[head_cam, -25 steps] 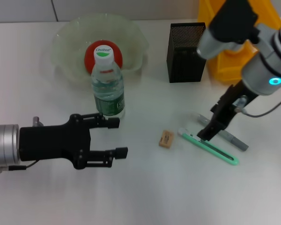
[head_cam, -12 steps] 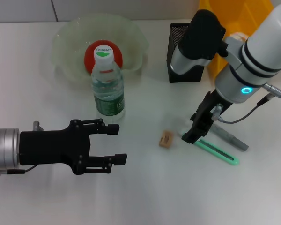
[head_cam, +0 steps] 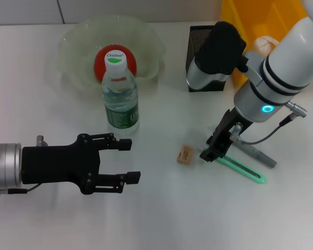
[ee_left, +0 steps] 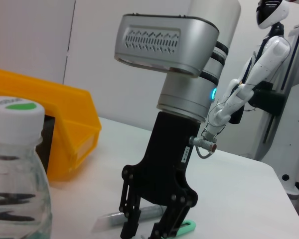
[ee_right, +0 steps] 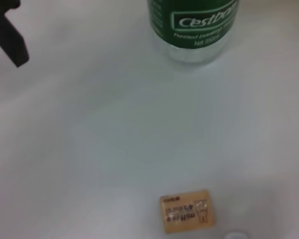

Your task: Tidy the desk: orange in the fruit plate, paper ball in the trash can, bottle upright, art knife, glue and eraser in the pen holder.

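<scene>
The orange (head_cam: 115, 60) lies in the pale green fruit plate (head_cam: 75, 41). The water bottle (head_cam: 120, 96) stands upright in front of it, and also shows in the left wrist view (ee_left: 15, 174) and the right wrist view (ee_right: 192, 22). The tan eraser (head_cam: 185, 154) (ee_right: 187, 210), green art knife (head_cam: 242, 167) and grey glue stick (head_cam: 256, 154) lie on the table. My right gripper (head_cam: 213, 149) (ee_left: 147, 230) is closing and points down over the knife's left end, just right of the eraser. My left gripper (head_cam: 131, 159) is open and empty, below the bottle.
The black mesh pen holder (head_cam: 201, 62) stands behind my right arm, partly hidden by it. A yellow bin (head_cam: 274, 21) (ee_left: 55, 119) stands at the back right, with a pale crumpled thing (head_cam: 258, 44) at its edge. One finger of my left gripper (ee_right: 10, 35) shows in the right wrist view.
My right gripper has moved left from over the glue stick and knife toward the eraser. The left arm has barely shifted.
</scene>
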